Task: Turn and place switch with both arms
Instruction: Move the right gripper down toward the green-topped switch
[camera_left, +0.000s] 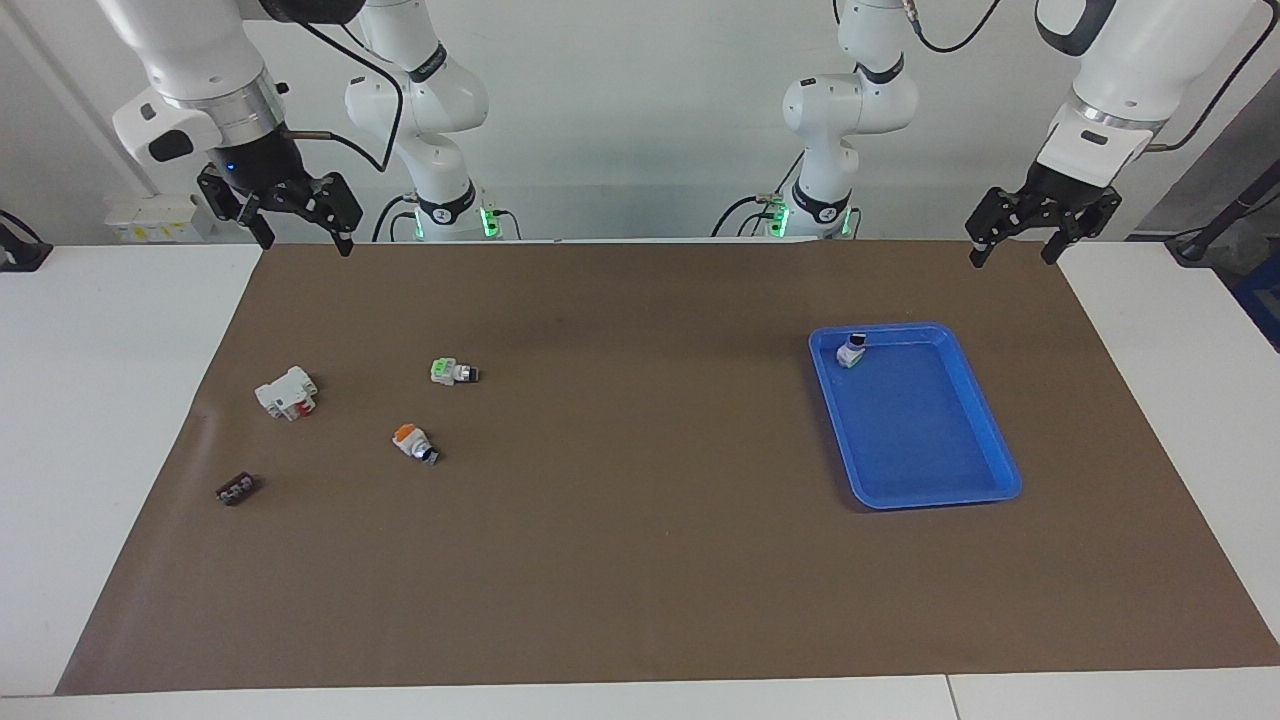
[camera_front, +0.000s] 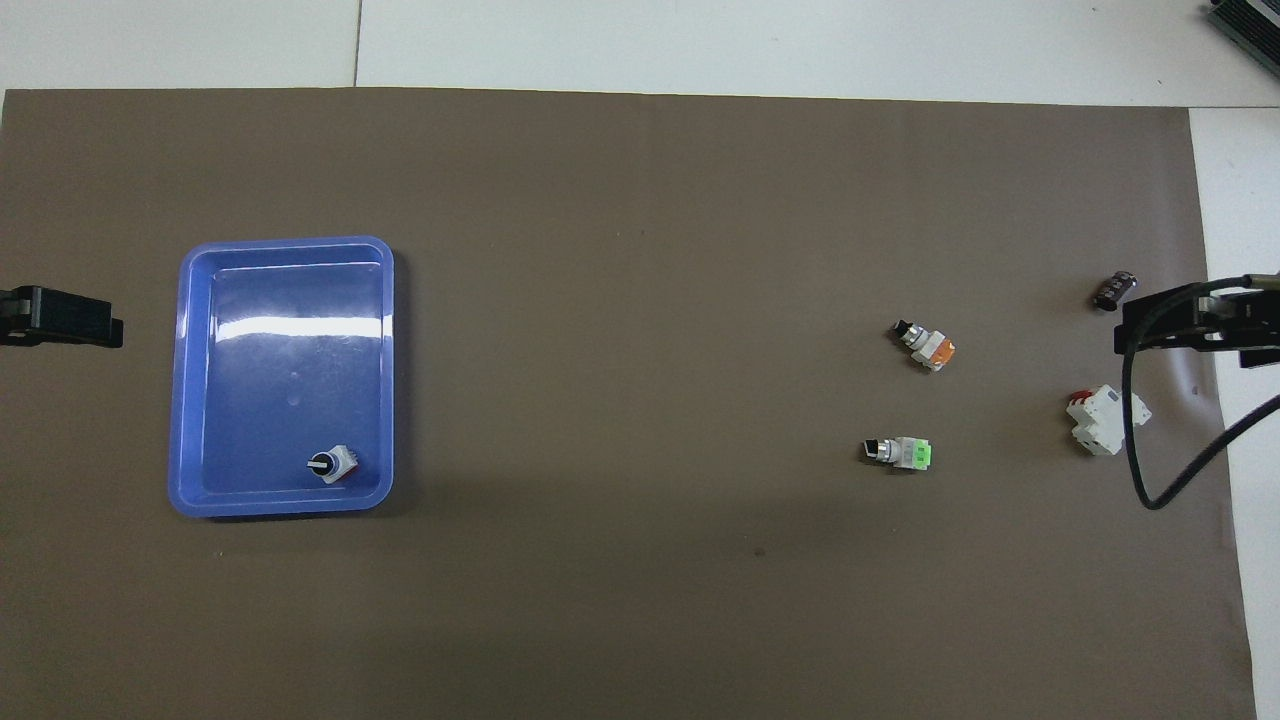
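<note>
right gripper (camera_left: 297, 215) spread, holding nothing, up over the mat edge at the right arm's end. left gripper (camera_left: 1043, 228) also spread, holding nothing, over the mat edge by the blue tray (camera_left: 985, 489). both arms wait. the switch (camera_left: 453, 372) with the green end lies on its side on the brown mat (camera_left: 640, 560), nearer the robots than the orange-end switch (camera_left: 414, 443) and beside the white block with a red part (camera_left: 287, 392). another switch (camera_left: 851, 350) stands in the tray. judged: the pick hasn't begun; next the right gripper should drop onto the green switch and pinch it across the body.
</note>
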